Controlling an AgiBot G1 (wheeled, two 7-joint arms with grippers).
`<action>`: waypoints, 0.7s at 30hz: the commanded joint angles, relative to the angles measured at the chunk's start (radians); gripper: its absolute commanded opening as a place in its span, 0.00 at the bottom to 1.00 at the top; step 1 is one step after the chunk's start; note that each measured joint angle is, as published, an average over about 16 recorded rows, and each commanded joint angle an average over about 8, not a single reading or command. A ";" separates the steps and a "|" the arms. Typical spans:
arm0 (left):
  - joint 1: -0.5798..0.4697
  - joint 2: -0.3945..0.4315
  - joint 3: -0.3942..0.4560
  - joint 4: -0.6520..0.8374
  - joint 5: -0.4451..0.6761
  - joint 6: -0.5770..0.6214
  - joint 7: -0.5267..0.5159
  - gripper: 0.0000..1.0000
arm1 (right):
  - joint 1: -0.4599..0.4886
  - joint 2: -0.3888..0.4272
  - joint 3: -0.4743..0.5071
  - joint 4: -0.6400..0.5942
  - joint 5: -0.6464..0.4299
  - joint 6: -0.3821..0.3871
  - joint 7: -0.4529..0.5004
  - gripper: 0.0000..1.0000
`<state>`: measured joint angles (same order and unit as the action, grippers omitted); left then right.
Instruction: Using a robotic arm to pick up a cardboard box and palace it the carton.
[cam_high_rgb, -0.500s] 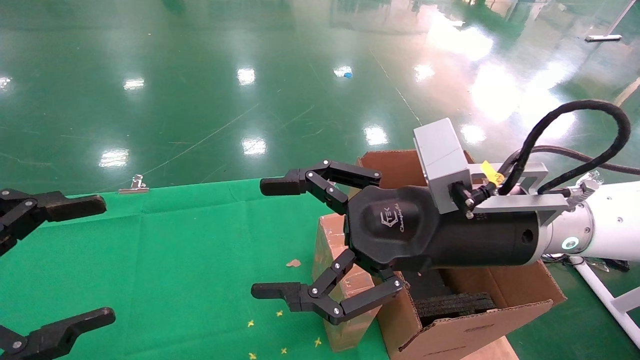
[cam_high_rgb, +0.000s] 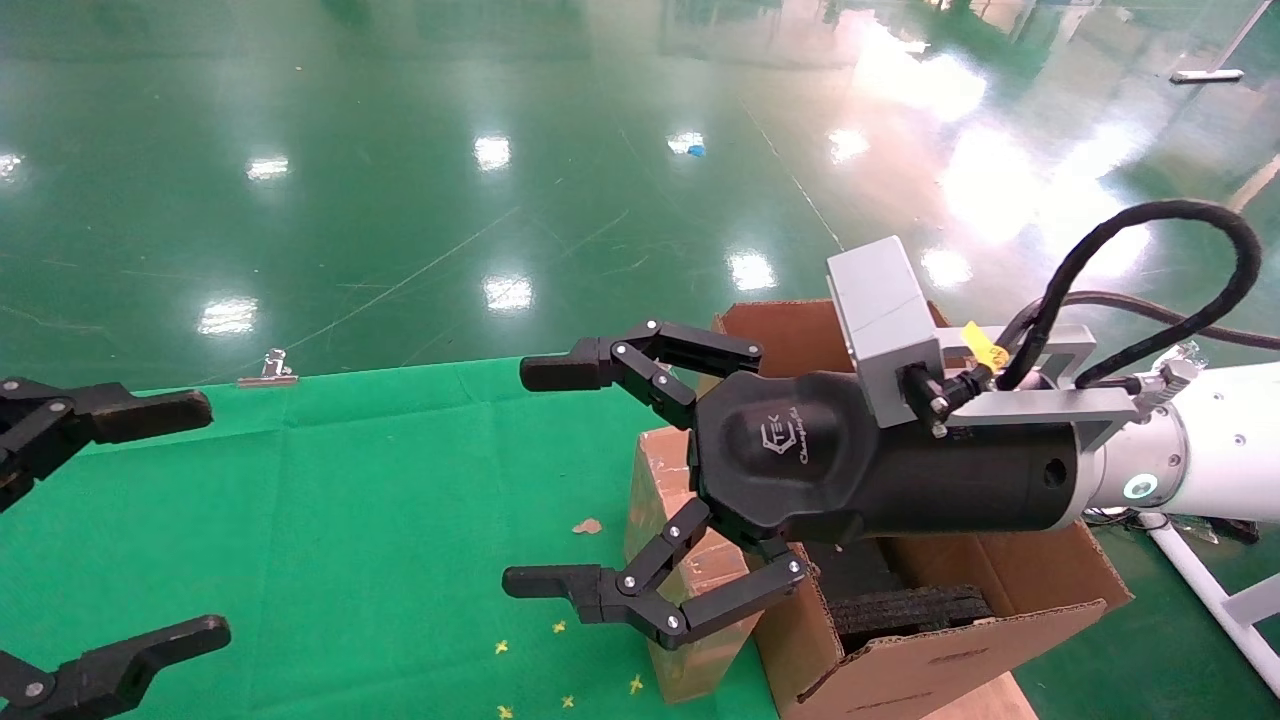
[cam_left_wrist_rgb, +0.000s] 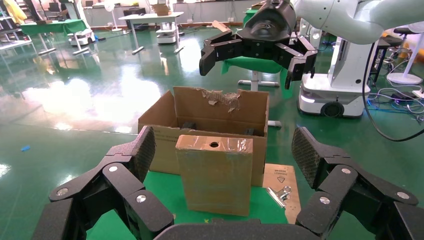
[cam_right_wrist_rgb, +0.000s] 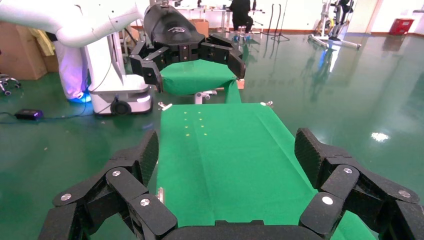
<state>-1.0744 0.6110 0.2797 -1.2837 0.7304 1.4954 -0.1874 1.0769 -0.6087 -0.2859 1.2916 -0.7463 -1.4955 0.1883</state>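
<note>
The cardboard box (cam_high_rgb: 668, 500) stands upright on the green cloth, right against the carton's near wall. In the left wrist view the box (cam_left_wrist_rgb: 215, 175) shows a round hole in its top face. The carton (cam_high_rgb: 1000, 570) is open, with black foam inside and a ragged back flap (cam_left_wrist_rgb: 222, 97). The white robotic arm (cam_high_rgb: 1210, 440) reaches in from the right. Its right gripper (cam_high_rgb: 537, 477) is open and empty, held in the air above and just left of the box. My left gripper (cam_high_rgb: 198, 520) is open and empty at the left edge, facing the box from a distance.
A green cloth (cam_high_rgb: 350, 520) covers the table. A metal binder clip (cam_high_rgb: 267, 372) lies at its far edge, and another (cam_left_wrist_rgb: 278, 194) lies on a flat cardboard sheet (cam_left_wrist_rgb: 278, 175) beside the carton. A cardboard scrap (cam_high_rgb: 587, 526) and small yellow marks lie on the cloth.
</note>
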 joint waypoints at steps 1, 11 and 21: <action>0.000 0.000 0.000 0.000 0.000 0.000 0.000 1.00 | -0.002 -0.001 0.002 -0.002 0.006 -0.001 -0.002 1.00; 0.000 0.000 0.001 0.001 0.000 0.000 0.001 1.00 | 0.108 -0.011 -0.097 0.059 -0.218 -0.011 0.041 1.00; -0.001 0.000 0.001 0.001 -0.001 0.000 0.001 1.00 | 0.372 -0.154 -0.371 0.067 -0.571 -0.073 0.122 1.00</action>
<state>-1.0751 0.6108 0.2811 -1.2829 0.7296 1.4954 -0.1865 1.4440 -0.7570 -0.6582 1.3582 -1.2993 -1.5635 0.3189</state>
